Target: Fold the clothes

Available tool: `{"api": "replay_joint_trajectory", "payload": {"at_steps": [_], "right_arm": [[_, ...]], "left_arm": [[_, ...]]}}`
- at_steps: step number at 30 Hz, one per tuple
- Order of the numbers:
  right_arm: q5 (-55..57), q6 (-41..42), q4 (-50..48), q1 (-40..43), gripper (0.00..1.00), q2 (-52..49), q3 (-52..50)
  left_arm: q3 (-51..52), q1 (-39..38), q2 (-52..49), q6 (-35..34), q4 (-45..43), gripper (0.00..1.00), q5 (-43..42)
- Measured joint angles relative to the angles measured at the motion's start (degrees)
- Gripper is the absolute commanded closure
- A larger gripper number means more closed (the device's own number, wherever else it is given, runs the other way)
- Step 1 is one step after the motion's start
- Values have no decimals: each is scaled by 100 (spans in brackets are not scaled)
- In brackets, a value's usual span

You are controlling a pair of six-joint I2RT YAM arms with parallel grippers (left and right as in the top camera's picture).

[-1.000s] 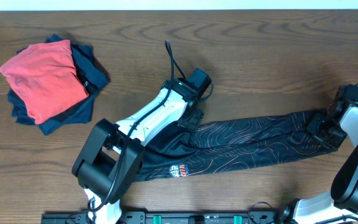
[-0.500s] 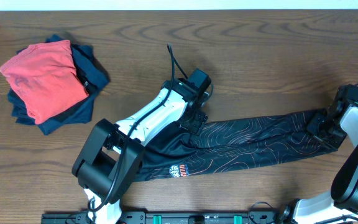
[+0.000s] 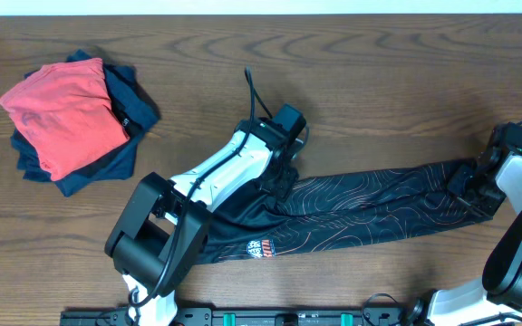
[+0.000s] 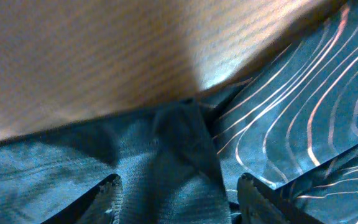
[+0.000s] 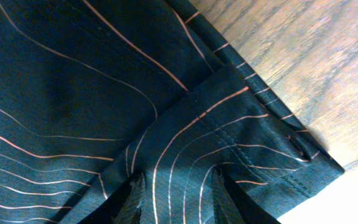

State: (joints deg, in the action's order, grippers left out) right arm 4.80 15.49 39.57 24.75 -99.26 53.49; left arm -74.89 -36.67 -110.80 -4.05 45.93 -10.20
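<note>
Two grippers on jersey. Left gripper: fingers spread, straddling raised fold of plain dark fabric at jersey's upper edge, not clamped on it. Right gripper: fingers part open over hem corner at jersey's right end. Jersey stretched as long band across near half of table, logo patch by left arm. Folded red garment atop navy garments, far left, well apart.

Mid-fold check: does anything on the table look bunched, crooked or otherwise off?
Yes: the jersey lies as a long slanted strip, not flat, and a ridge of cloth is puckered up between the left gripper's open fingers. The red and navy pile at the far left is untidy but apart.
</note>
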Motion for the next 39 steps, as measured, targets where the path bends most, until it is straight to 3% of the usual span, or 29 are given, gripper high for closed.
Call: {"api": "replay_joint_trajectory", "payload": {"at_steps": [7,11,14,17,25,33,39], "right_arm": [[2,0,4,0,65,0,0],[2,0,4,0,65,0,0],[2,-2,4,0,65,0,0],[2,0,4,0,65,0,0],[4,0,4,0,65,0,0],[2,0,4,0,65,0,0],[4,0,4,0,65,0,0]], "left_arm": [[129,0,0,13,-48,59,-17],[129,0,0,4,-79,76,-15],[127,0,0,28,-79,81,-17],[125,0,0,70,-74,94,-13],[125,0,308,46,186,94,-234],[92,-42,1478,35,297,93,-1204],[76,-503,1543,-44,262,94,-1458]]}}
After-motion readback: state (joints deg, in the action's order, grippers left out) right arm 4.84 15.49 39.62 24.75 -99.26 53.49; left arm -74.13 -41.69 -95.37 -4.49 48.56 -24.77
